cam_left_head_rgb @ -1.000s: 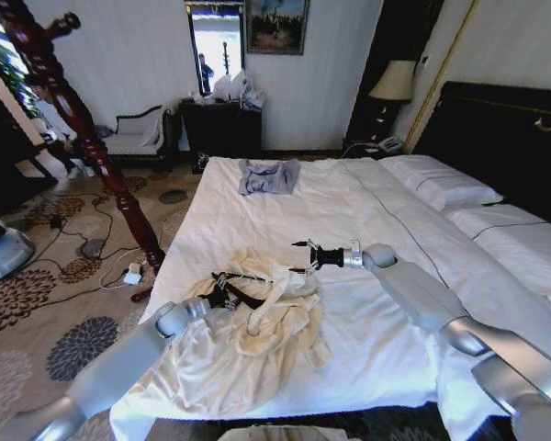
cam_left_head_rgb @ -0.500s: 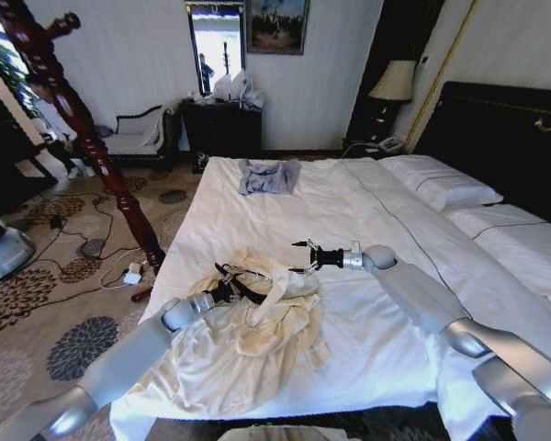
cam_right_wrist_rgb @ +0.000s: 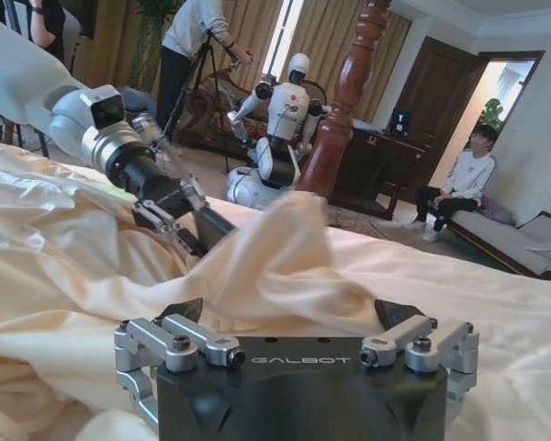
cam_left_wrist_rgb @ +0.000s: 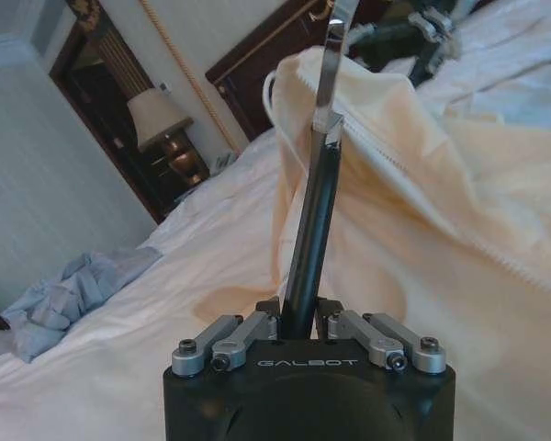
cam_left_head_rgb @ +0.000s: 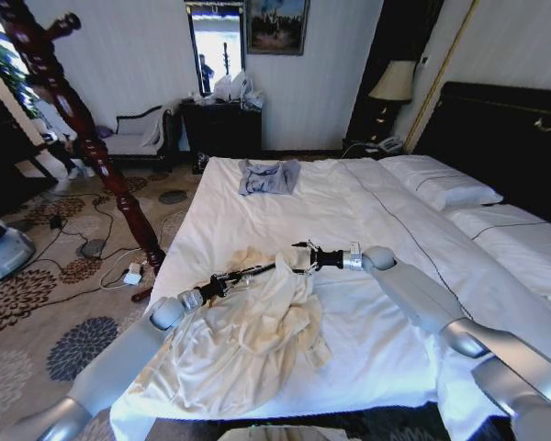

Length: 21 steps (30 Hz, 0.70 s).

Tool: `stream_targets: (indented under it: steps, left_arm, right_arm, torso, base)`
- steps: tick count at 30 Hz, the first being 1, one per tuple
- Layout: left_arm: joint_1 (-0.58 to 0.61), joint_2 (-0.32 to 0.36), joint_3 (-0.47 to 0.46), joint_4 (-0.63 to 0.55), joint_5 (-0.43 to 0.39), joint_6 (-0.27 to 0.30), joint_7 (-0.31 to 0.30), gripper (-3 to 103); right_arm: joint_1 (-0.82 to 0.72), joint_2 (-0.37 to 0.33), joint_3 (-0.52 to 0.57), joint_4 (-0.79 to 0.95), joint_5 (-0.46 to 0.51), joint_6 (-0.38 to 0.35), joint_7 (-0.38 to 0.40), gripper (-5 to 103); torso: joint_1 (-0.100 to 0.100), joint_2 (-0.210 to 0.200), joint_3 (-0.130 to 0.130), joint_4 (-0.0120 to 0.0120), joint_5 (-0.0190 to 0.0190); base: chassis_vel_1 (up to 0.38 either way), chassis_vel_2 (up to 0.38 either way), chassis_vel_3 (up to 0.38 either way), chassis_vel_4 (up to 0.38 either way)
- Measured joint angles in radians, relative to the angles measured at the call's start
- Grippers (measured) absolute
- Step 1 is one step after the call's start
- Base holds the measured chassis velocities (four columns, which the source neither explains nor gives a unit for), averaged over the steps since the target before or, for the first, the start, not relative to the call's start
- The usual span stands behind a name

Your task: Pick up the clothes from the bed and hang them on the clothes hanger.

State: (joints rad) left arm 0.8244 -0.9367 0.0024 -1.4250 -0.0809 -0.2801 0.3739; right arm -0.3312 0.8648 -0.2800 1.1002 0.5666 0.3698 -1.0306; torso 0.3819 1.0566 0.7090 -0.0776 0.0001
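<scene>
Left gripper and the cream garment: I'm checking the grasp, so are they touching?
Touching. In the left wrist view the left gripper is shut on the clothes hanger in the cream garment.

Bare bed beyond; clothes hanger perhaps blocks leftward.

Pale striped walls, a framed painting, a bedside lamp — and floral carpet underfoot.

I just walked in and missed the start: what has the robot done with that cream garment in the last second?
The left gripper closed on the clothes hanger and lifted it toward the right gripper, which stayed open, unmoved. The bed is unchanged.
</scene>
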Motion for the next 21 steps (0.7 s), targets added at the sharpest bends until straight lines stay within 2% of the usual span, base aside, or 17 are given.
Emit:
stream_targets:
  steps: [8,16,21]
  left_arm:
    - [-0.018,-0.022,0.022,-0.024,-0.013,0.000,0.009,16]
    - [0.002,0.058,0.044,-0.115,-0.038,0.013,0.017,15]
    - [0.017,0.074,0.034,-0.131,-0.041,0.014,0.018,15]
  right_arm:
    - [-0.001,0.003,-0.007,0.019,0.000,0.002,0.006,100]
    - [0.014,-0.007,0.007,0.019,-0.013,0.016,0.074,100]
    - [0.019,-0.010,0.006,0.024,-0.008,0.020,0.099,100]
  torso:
    - [0.000,0.000,0.000,-0.0002,-0.0002]
    - [0.000,0.000,0.000,-0.0001,-0.0003]
    - [0.000,0.000,0.000,-0.0001,-0.0002]
  base:
    - [0.000,0.000,0.000,0.000]
    - [0.000,0.000,0.000,0.000]
    - [0.000,0.000,0.000,0.000]
